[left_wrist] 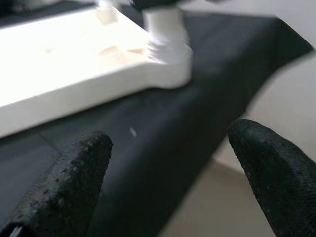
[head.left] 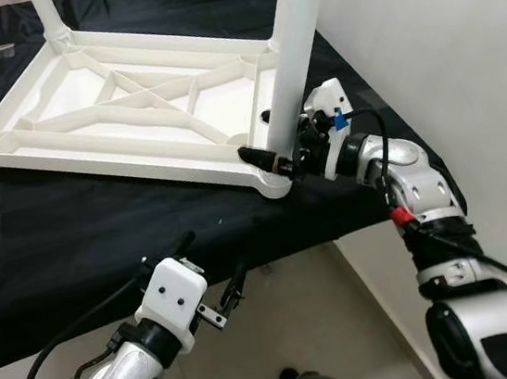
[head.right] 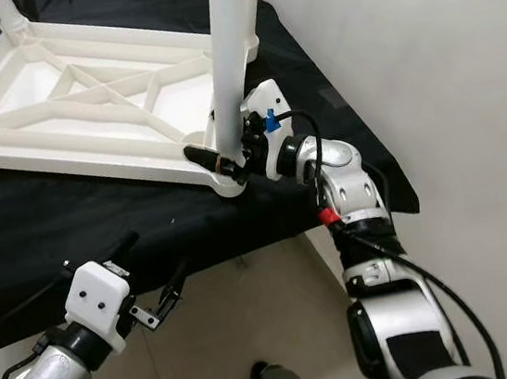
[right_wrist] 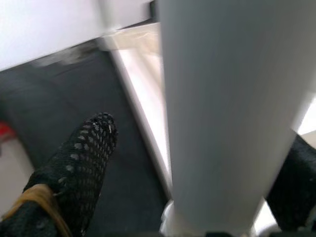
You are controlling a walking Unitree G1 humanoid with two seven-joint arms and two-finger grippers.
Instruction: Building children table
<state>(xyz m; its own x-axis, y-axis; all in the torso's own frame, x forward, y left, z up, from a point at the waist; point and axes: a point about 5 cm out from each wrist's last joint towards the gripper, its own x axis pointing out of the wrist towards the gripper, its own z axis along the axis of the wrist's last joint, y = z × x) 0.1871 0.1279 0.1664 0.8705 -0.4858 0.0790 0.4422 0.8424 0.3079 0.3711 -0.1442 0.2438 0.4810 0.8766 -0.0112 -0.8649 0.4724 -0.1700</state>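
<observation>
**Robot has its open right gripper around a leg of the upturned children's table**

The white plastic table top [head.left: 122, 113] lay upside down on a surface draped in black cloth [head.left: 73, 241], its ribbed underside facing up. The shallow bays between the crossed ribs held nothing. It sat close to the cloth's edge, one corner nearly at the drop to the pale floor [head.left: 316, 312].

At that near corner a white round leg [head.left: 296, 48] stood upright in its socket. Two more legs rose from the far and left corners, cut off by the top of the view. The plastic looked smooth and clean.

The right gripper [head.left: 277, 154] was at the base of the near leg, one black finger [right_wrist: 84, 158] on either side of it, open around the tube just above the socket.

The left gripper [head.left: 213, 274] hung lower, in front of the cloth's edge and well apart from the table, its fingers [left_wrist: 74, 182] spread wide with nothing between them. A grey wall [head.left: 438, 25] stood at the right.
</observation>
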